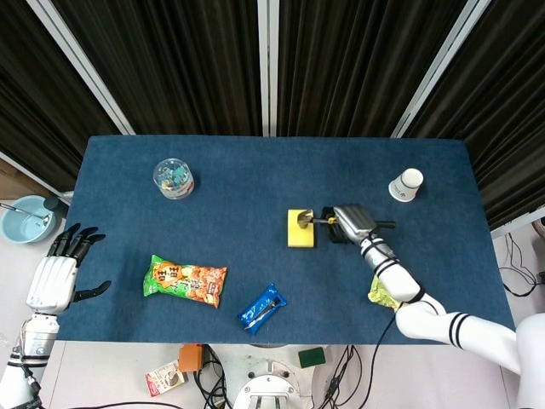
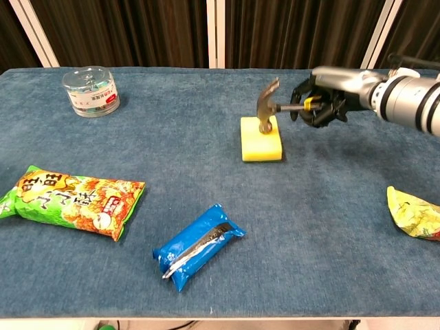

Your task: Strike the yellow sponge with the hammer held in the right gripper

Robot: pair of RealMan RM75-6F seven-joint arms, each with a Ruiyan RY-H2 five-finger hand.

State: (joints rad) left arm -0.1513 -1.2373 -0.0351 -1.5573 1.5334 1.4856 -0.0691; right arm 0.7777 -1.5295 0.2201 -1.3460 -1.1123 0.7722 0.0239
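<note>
A yellow sponge (image 1: 299,232) (image 2: 262,143) lies flat near the middle of the blue table. My right hand (image 1: 349,223) (image 2: 317,103) grips the handle of a small hammer (image 2: 267,104) just right of the sponge. The hammer's metal head (image 1: 304,220) hangs over the sponge's far half, its face down at the sponge's top surface; whether it touches I cannot tell. My left hand (image 1: 58,274) stays off the table's left edge, fingers spread, holding nothing; it does not show in the chest view.
A green-orange snack bag (image 1: 185,281) (image 2: 69,198) and a blue packet (image 1: 261,308) (image 2: 196,246) lie toward the front. A clear round tub (image 1: 173,178) (image 2: 90,91) stands at the back left, a paper cup (image 1: 406,184) at the back right, and a yellow-green wrapper (image 1: 390,292) (image 2: 414,213) at the front right.
</note>
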